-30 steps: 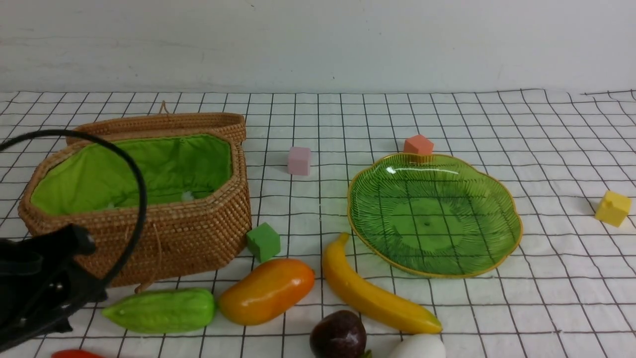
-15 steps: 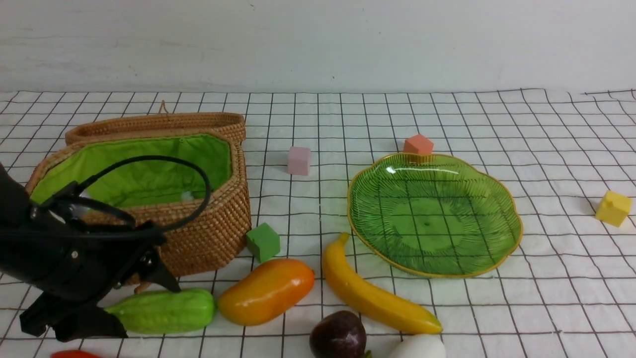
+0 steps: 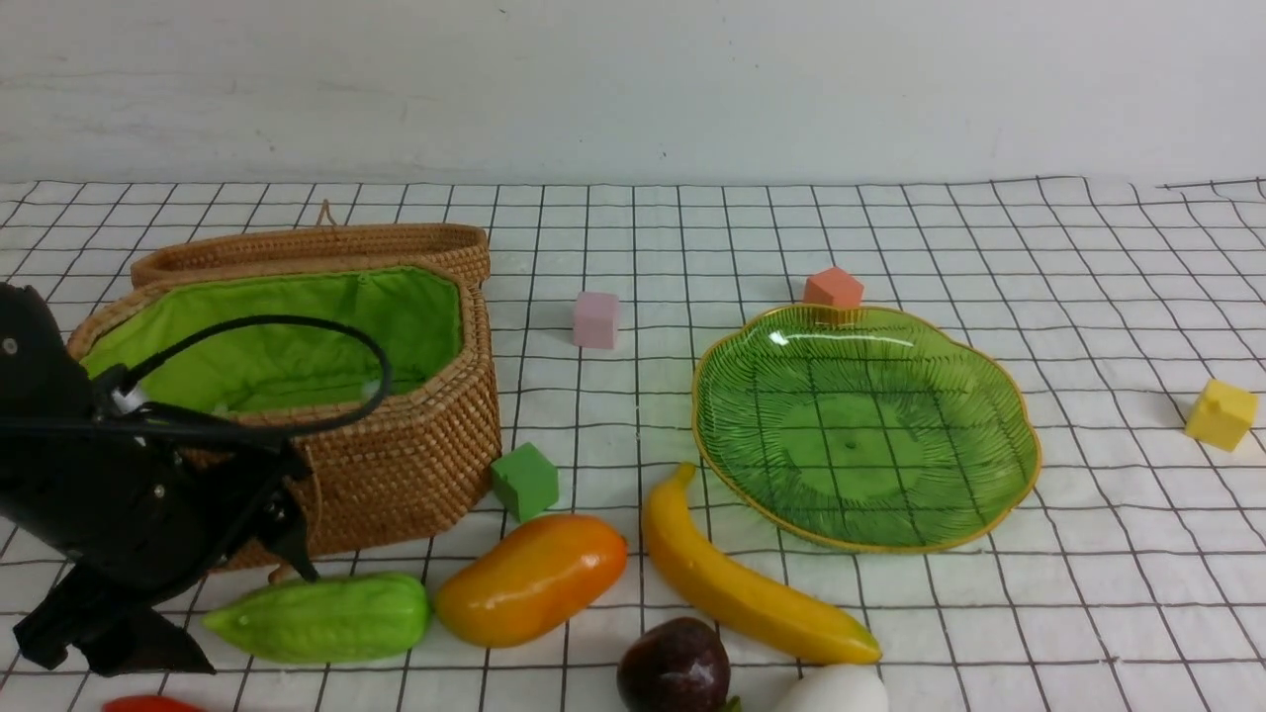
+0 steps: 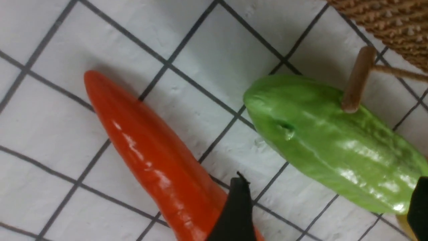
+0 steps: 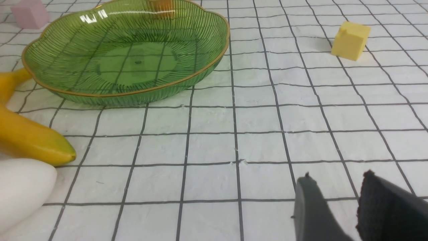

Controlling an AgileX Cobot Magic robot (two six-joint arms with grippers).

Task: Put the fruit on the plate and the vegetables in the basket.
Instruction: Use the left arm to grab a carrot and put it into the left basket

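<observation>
The left claw [image 4: 329, 182] is pictured spread wide and held low over the checked cloth [image 3: 1088, 613]. Its two black fingers are set either side of a pale green gourd [image 3: 321, 618], and nothing is pinched. One finger is seen crossing in front of a red pepper [image 4: 150, 150], which is laid just beside the gourd. The gourd is placed in front of the open wicker basket [image 3: 415, 465], whose green lining is exposed and whose lid [image 3: 316, 242] is propped behind it. A wooden toggle [image 4: 357, 78] on a cord from the basket is seen over the gourd. A mango [image 3: 534, 578] is laid just beside the gourd, and a green cube [image 3: 524, 480] is set between mango and basket. A banana [image 3: 742, 588], a dark purple ball [image 3: 673, 667] and a white piece [image 3: 831, 692] are grouped nearby. The green glass plate [image 3: 999, 415] is stood on the cloth's right half, with the banana's stem near its rim. The right claw [image 5: 336, 179] is held low, slightly parted, with only cloth seen between its fingers.
</observation>
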